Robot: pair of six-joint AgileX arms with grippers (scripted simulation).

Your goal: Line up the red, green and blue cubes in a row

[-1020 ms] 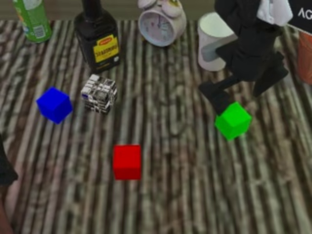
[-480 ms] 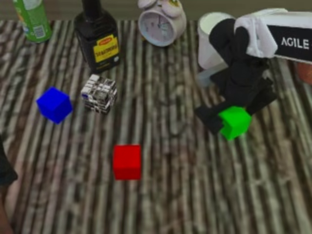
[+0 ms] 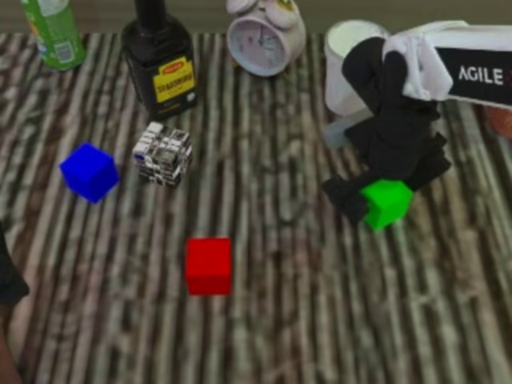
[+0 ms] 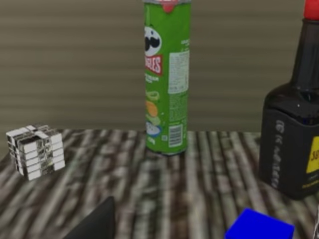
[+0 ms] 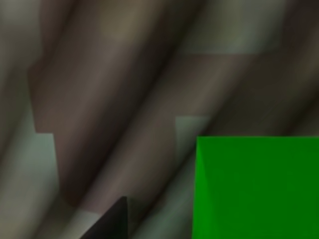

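Note:
The green cube (image 3: 389, 203) sits right of the table's middle, and my right gripper (image 3: 386, 189) has come down over it. It is open, with one dark finger (image 3: 344, 198) left of the cube and the other at its far right. The right wrist view shows the green cube (image 5: 256, 186) close up, with a gap between it and the fingertip (image 5: 112, 221). The red cube (image 3: 209, 266) lies near the centre front. At the left rests the blue cube (image 3: 89, 172), also visible as the blue cube (image 4: 260, 227) in the left wrist view. My left gripper (image 3: 6, 280) stays parked at the left edge, open.
A silvery mirrored puzzle cube (image 3: 162, 154) sits right of the blue cube. Along the back stand a green can (image 3: 53, 30), a dark sauce bottle (image 3: 160, 60), a pink alarm clock (image 3: 266, 36) and a white mug (image 3: 352, 64).
My right gripper swung in from the back right and dropped around the green cube. The cubes have barely moved. The left arm is still.

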